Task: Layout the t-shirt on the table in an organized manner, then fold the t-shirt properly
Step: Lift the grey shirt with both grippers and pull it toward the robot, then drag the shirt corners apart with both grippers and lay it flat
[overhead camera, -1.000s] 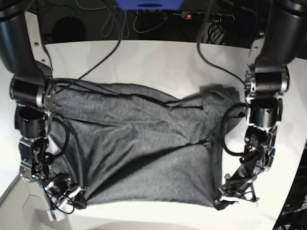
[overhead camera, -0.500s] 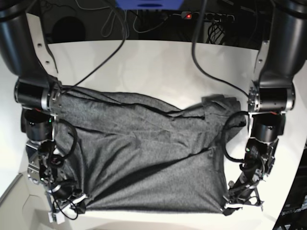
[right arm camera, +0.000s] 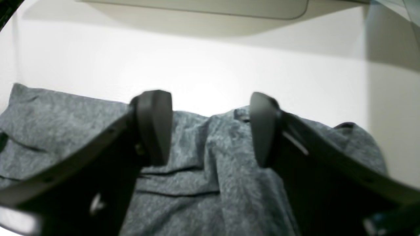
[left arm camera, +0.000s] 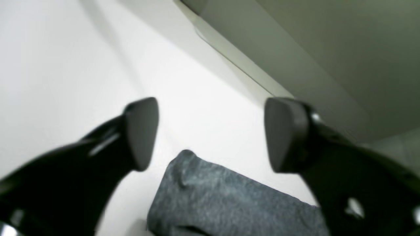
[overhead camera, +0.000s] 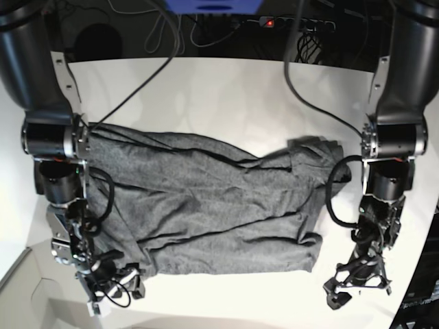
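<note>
while both grippers gape empty, the t-shirt (overhead camera: 206, 205) lies rumpled on the table (overhead camera: 226, 96).

Bare table (overhead camera: 226, 89) beyond t-shirt (overhead camera: 206, 212): open passage. Arms flank both sides; cables (overhead camera: 137, 89) trail over far-left table.
</note>
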Robot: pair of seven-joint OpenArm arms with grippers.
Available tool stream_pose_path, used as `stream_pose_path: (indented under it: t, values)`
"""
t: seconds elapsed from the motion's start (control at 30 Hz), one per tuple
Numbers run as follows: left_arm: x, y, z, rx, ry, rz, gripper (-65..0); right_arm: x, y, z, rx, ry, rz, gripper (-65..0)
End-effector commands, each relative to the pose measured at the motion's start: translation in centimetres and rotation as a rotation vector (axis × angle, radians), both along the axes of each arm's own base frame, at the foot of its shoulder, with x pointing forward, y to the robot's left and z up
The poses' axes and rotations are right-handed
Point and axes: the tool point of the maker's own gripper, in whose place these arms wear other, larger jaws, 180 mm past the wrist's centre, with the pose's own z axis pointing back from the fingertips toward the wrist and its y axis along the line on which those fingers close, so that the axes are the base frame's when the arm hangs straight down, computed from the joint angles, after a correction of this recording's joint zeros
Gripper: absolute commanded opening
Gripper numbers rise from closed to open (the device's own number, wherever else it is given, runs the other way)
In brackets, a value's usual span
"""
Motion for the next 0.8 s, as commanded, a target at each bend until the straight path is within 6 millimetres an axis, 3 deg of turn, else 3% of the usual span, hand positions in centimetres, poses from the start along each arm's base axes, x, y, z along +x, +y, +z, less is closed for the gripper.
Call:
stream_pose_path:
  t: [0.0, 0.1, 0.27, 0.33, 0.47, 0.67, 0.77]
  values:
    - [1.4, 0.4, 3.8, 0.003, -0.086, 0.002, -10.3, 1.0, -1.7, 2.7, 0.005, -0.073, -0.028, -27.3]
    - [0.2, 0.3, 1.4, 0.003, -0.021, -0.026, -7.6, -0.3, -3.8, 1.1, -0.026, -0.051, -0.049, -27.3]
    - [-2.7, -1.9, -0.8, 0.022, -0.013, -0.113, -7.6, -4.2, -8.1, -1.8, -0.057, -0.033, -0.116, -27.0]
    - [-5.1, -2.3, -1.9, 0.004, -0.013, -0.129, -7.5, -6.0, -9.9, -2.6, -0.075, -0.012, -0.143, -27.0]
    - [-9.5, -2.0, -1.8, 0.004, -0.032, -0.151, -7.5, -9.8, -12.2, -4.0, -0.094, 0.011, -0.194, -26.9]
    - [-17.7, -1.0, -2.0, 0.016, -0.004, -0.146, -7.4, -16.0, -16.0, -3.4, -0.154, 0.000, -0.293, -26.9]
    - [-21.1, -1.2, -2.4, 0.028, 0.016, -0.142, -7.4, -19.1, -16.5, -3.4, -0.187, 0.027, -0.321, -26.9]
